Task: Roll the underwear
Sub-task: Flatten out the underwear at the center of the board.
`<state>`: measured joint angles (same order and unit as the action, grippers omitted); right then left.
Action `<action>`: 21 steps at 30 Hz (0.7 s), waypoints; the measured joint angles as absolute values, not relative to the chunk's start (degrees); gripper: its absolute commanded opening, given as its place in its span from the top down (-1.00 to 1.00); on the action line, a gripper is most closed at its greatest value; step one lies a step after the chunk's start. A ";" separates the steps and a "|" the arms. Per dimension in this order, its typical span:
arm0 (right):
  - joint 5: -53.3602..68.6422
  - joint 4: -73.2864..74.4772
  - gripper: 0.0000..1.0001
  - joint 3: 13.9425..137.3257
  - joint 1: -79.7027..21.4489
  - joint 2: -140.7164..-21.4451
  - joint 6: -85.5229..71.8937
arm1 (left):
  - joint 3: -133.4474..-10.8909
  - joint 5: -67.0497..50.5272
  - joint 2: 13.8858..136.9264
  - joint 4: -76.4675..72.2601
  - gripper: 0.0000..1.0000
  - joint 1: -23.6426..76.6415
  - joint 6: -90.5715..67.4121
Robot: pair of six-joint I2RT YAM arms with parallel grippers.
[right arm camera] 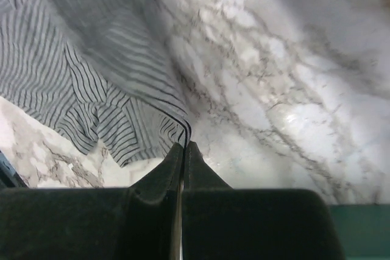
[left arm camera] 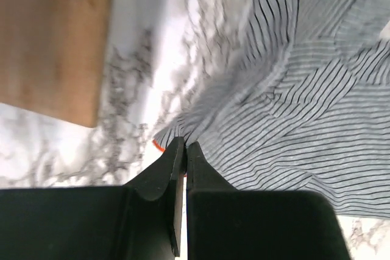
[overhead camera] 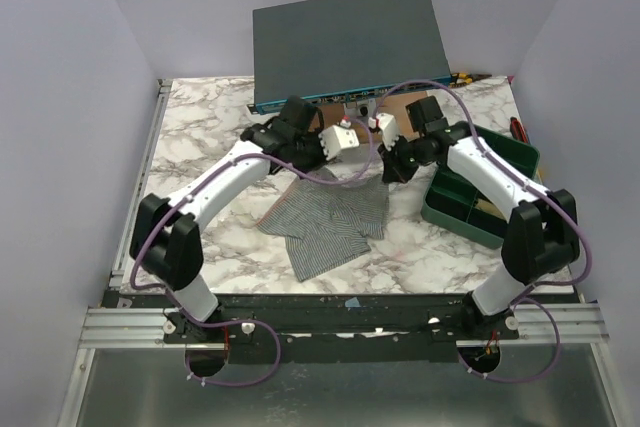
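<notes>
Where the left end effector meets the cloth, its two black fingers are pressed together with a pinch of the grey, dark-striped fabric underwear caught between the tips. The right end effector is likewise fully closed, nipping a dark-trimmed edge of the same garment. From above, the two stand at opposite ends of the garment's far edge, left and right, so that edge runs crosswise between them.

Just beside the left fingertips a small orange spot shows at the cloth's edge; what it is cannot be told. Beyond that lies bare white-and-grey marbled worktop, then a flat brown wooden board well apart from the cloth. Behind both wrists a large dark grey rectangular panel is tilted up at the back of the worktop. A dark green plastic tray with compartments sits under the right arm, close to the garment's right side but not touching it. Nothing lies on the cloth itself.

The underwear is spread and wrinkled at the worktop's middle. Its long axis runs from the held far edge toward the arm bases, one leg pointing near and slightly left.
</notes>
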<state>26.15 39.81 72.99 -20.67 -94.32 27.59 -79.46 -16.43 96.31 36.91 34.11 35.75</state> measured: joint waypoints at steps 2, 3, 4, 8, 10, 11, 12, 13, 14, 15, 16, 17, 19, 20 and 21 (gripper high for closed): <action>26.17 40.34 0.99 75.26 -20.67 -92.38 27.29 | -81.78 -17.39 93.41 37.36 1.00 33.43 33.63; 26.17 40.38 0.99 75.90 -20.67 -91.90 27.18 | -83.18 -17.93 91.74 37.85 1.00 33.21 31.79; 26.17 40.71 0.99 77.28 -20.67 -90.85 27.00 | -84.53 -18.39 90.48 38.30 1.00 33.10 30.68; 26.20 42.11 0.99 82.32 -20.67 -88.05 26.83 | -88.73 -19.49 87.57 40.45 1.00 32.84 26.55; 26.17 43.07 0.99 84.60 -20.67 -87.18 26.76 | -91.26 -19.86 86.96 42.15 1.00 32.69 24.77; 26.17 43.57 0.99 85.93 -20.67 -86.85 26.76 | -92.40 -19.99 86.89 43.05 1.00 32.67 23.97; 26.17 44.10 0.99 87.53 -20.67 -86.56 26.76 | -93.62 -20.03 86.87 43.83 1.00 32.62 23.14; 26.17 44.42 0.99 88.64 -20.67 -86.39 26.74 | -94.80 -20.03 86.87 44.62 1.00 32.56 22.33; 26.17 44.91 0.99 89.80 -20.67 -86.11 26.74 | -95.68 -20.03 86.83 45.41 1.00 32.45 21.65; 26.17 45.23 0.99 90.63 -20.67 -85.78 26.72 | -96.29 -20.05 86.72 46.09 1.00 32.38 21.06; 26.20 45.50 0.99 91.13 -20.67 -85.30 26.63 | -96.55 -20.03 86.30 46.72 1.00 32.27 20.45; 26.20 46.00 0.99 91.37 -20.67 -84.53 26.55 | -96.53 -20.03 85.76 47.33 1.00 32.21 19.90; 26.20 46.96 0.99 91.39 -20.67 -83.20 26.52 | -96.27 -20.03 84.86 48.25 1.00 32.14 19.27; 26.22 47.48 0.99 91.39 -20.67 -82.46 26.52 | -95.81 -20.03 84.05 48.60 1.00 32.01 18.98; 26.22 48.10 0.99 91.39 -20.67 -81.69 26.55 | -95.15 -20.03 82.98 49.10 1.00 31.94 18.76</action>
<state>26.22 48.10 91.39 -20.67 -81.69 26.55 -95.15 -20.03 82.98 49.10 31.94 18.76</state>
